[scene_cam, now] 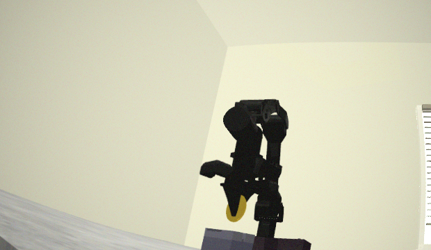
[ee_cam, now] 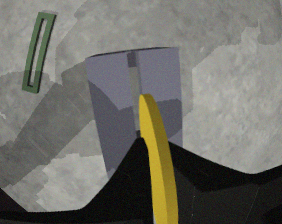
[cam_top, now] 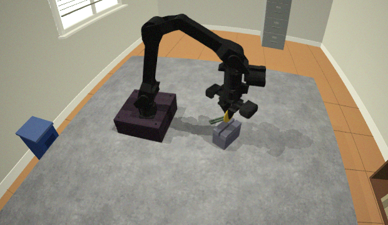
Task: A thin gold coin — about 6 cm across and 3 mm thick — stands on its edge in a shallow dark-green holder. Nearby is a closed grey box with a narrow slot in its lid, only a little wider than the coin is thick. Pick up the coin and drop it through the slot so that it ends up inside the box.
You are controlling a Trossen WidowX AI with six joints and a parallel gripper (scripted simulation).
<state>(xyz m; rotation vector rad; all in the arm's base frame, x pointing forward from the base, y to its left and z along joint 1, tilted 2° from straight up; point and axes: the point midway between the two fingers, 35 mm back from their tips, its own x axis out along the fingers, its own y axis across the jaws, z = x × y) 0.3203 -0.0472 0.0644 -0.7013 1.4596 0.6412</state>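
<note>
My gripper (cam_top: 229, 116) (scene_cam: 233, 214) (ee_cam: 147, 145) is shut on the gold coin (cam_top: 226, 117) (scene_cam: 242, 206) (ee_cam: 161, 165), which stands on edge between the fingertips. The exterior view shows a gap between the coin's lower rim and the grey box (cam_top: 226, 139) (scene_cam: 227, 239) (ee_cam: 107, 87). In the wrist view the coin's far end overlaps the right side of the slot (ee_cam: 134, 82), at a slight angle to it; the fingers hide the slot's near part. The green holder (cam_top: 214, 121) (ee_cam: 48, 16) is empty and lies left of the box in the wrist view.
The arm's dark purple base block (cam_top: 144, 129) (scene_cam: 288, 244) stands left of the box in the top view. The grey mat (cam_top: 134, 187) lies under everything. A blue bin (cam_top: 35, 129) and a filing cabinet (cam_top: 275, 25) stand far off at the room's edges.
</note>
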